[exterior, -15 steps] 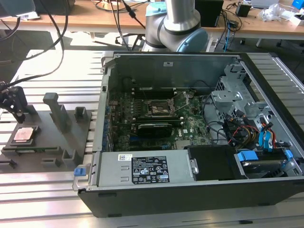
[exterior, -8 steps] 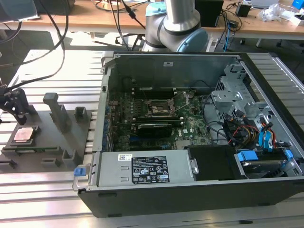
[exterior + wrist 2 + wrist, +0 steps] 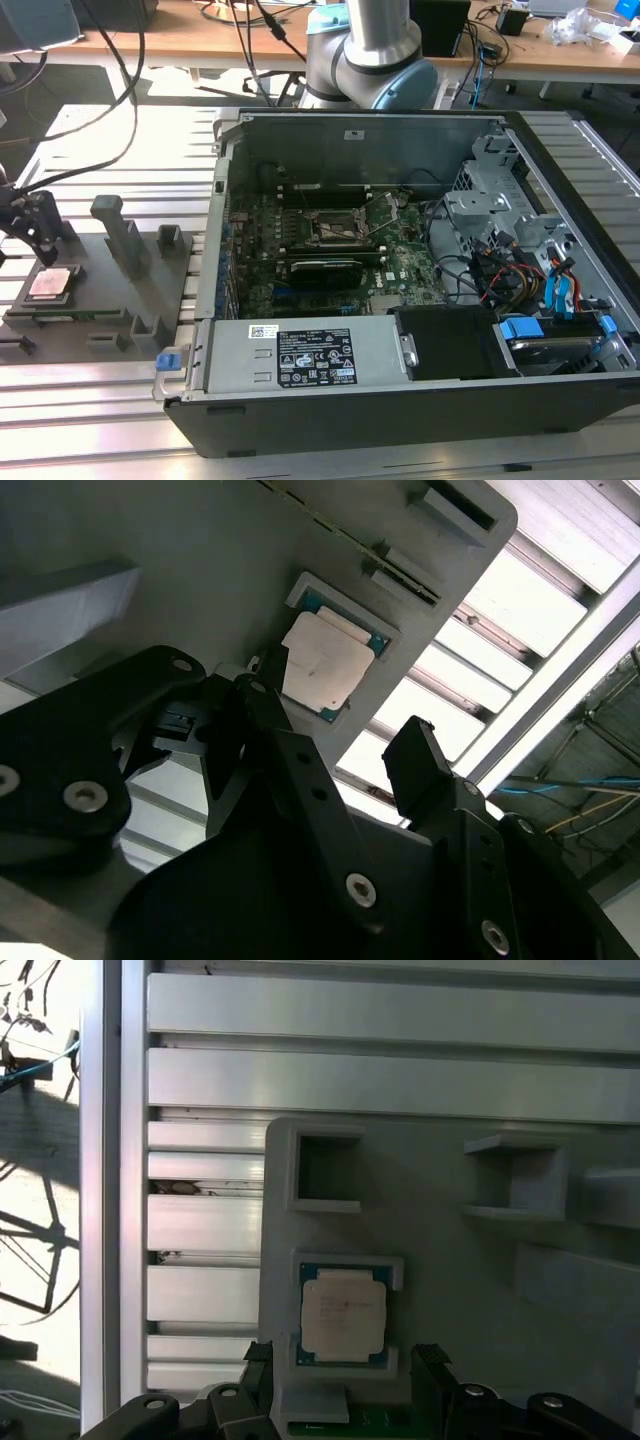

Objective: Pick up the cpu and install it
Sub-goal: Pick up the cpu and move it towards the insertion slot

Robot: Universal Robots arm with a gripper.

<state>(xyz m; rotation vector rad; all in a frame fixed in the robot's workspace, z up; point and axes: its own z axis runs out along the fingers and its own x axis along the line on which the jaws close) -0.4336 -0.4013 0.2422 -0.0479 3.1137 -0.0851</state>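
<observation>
the gripper's (image 3: 345,1365) two black fingers (image 3: 432,1360) stood apart, released and empty, just above one cpu (image 3: 342,1312) seated in one grey holder (image 3: 460,1290).

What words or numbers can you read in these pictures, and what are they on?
No text here can be read.
Faint print on the cpu: too small.
The big label on the silver box: too small.
The small label on the same box: blurred.
The sticker on the case wall: too small.
</observation>
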